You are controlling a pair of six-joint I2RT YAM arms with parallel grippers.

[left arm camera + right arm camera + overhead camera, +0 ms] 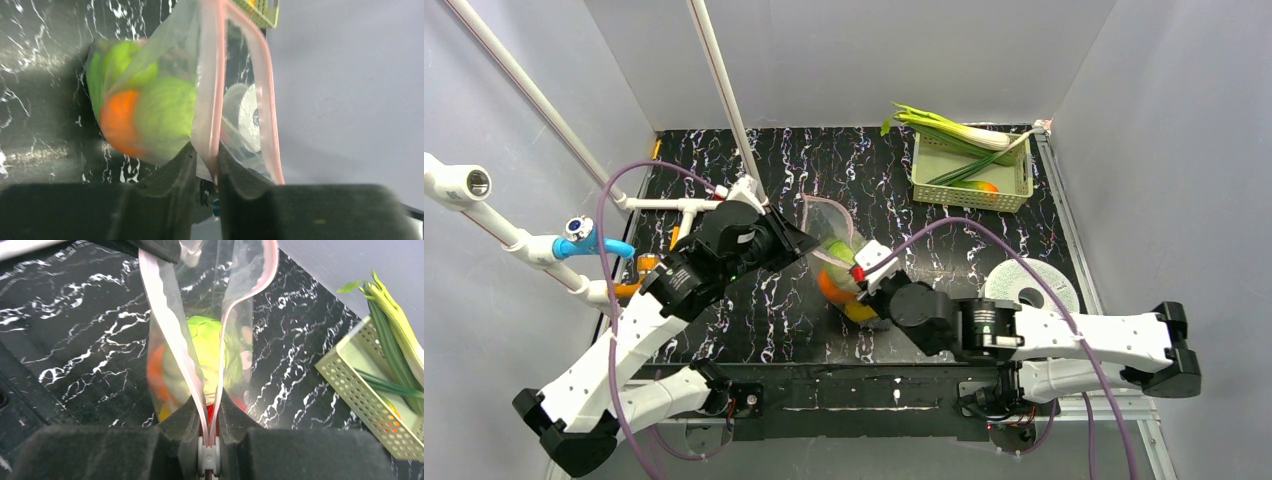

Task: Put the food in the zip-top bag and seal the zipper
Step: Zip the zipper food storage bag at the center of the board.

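Right wrist view looks down into the zip-top bag (240, 335), held over the middle of the table between the two arms; whether its bottom rests on the surface I cannot tell; the food (205, 347), a green piece above orange and yellow ones, lies deep inside; the zipper (162, 330) shows as two pink strips, parted above and meeting at the right gripper (209, 427), which is pinched tight on both together, probably to begin pressing the seal from that end; the left gripper (207, 167) is opening beside the pink rim, partway along; beneath is the black, white-veined table (724, 330); a pale green basket (964, 198) holding a leek (949, 130) stands far right, a white disc (1014, 280) nearer; grey walls (874, 60) enclose it.
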